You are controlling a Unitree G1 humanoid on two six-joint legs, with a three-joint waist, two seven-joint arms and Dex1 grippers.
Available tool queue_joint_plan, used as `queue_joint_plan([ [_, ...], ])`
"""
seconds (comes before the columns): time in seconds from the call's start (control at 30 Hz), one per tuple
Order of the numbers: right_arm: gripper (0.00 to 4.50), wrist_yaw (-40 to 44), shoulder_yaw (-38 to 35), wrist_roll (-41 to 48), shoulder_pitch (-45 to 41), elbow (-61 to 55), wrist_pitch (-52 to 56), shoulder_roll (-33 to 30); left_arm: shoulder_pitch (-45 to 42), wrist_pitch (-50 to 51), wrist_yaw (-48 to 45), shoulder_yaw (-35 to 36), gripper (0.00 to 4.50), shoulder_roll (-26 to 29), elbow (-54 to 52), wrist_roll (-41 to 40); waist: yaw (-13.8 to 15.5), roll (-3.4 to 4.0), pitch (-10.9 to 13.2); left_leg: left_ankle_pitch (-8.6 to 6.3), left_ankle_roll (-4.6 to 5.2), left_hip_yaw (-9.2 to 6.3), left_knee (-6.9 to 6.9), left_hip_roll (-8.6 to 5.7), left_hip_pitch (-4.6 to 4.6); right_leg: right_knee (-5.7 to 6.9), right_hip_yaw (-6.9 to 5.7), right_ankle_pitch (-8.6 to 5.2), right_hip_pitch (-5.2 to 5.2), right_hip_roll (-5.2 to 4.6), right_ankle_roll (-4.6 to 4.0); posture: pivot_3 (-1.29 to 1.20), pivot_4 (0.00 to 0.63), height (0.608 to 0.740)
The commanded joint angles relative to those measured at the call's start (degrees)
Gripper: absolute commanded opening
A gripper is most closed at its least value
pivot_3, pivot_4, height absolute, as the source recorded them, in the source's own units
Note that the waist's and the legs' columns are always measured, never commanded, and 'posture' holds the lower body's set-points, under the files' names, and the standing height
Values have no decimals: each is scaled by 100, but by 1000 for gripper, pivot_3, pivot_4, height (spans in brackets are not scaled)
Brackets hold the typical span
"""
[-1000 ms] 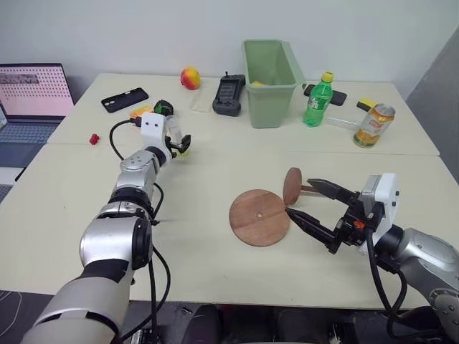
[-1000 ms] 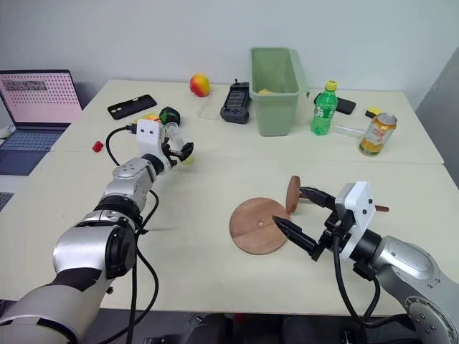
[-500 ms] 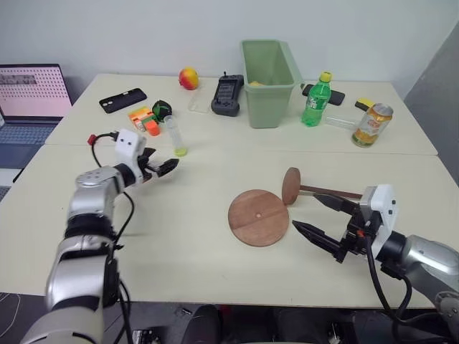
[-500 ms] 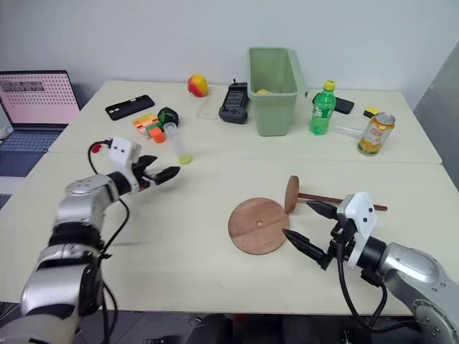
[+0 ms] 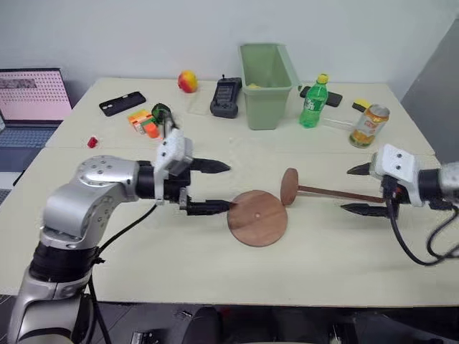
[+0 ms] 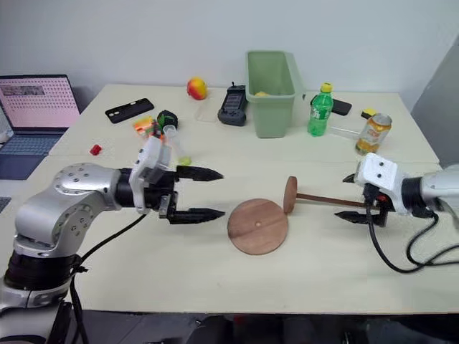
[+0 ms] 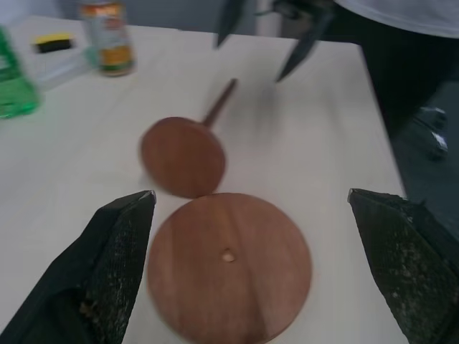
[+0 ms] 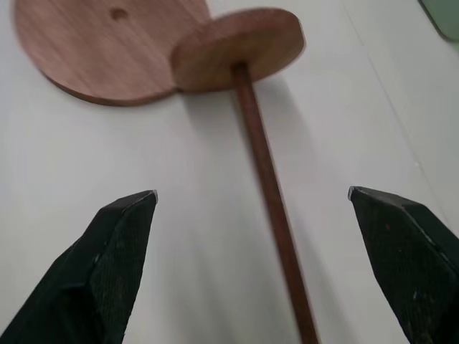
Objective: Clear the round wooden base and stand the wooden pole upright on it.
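On the table [image 5: 179,244], near its middle, the round wooden base [image 5: 257,217] lies flat and bare, its centre hole showing. The wooden pole [image 5: 331,192] lies on its side just beside the base, its disc end nearly touching the rim and its rod pointing toward the right claw [image 5: 362,190].

The rod is best taken mid-length, lifted clear, tipped vertical and set down squarely on the base; a grip at the far tip is judged likely to wobble.

Right claw: spread wide, straddling the rod's end, nothing held. Left claw [image 5: 217,188]: spread wide, hovering beside the base, empty.
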Motion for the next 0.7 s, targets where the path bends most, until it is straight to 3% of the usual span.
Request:
queue_joint_plan([
  [0.03,4500,826,915,-841,-1103,783,15,348,-67,-509,-345,-257,4492,125,-133,229,-44,2,3,0,0,-5,2,5,-15,1,-2,0,-16,-2,0,0,150,740],
  [0.2,4500,1406,1641,-1516,-1993,1399,5,928,-17,-725,-424,-345,4492,152,-279,299,-50,4,4,1,-1,-17,5,14,-51,11,-6,0,-55,-24,0,0,150,740],
  [0.33,4500,1365,1894,-1994,-2361,2133,-286,1428,56,-724,-93,-262,4492,-45,-173,311,-31,5,5,0,0,-20,12,8,-51,12,-4,0,-51,-30,1,0,150,740],
  [0.7,4500,1541,2036,-2742,-2558,3390,-1101,1906,310,-602,410,83,4492,-170,-469,81,28,5,5,1,-1,-20,15,4,-53,16,-4,0,-55,-37,1,0,150,740],
])
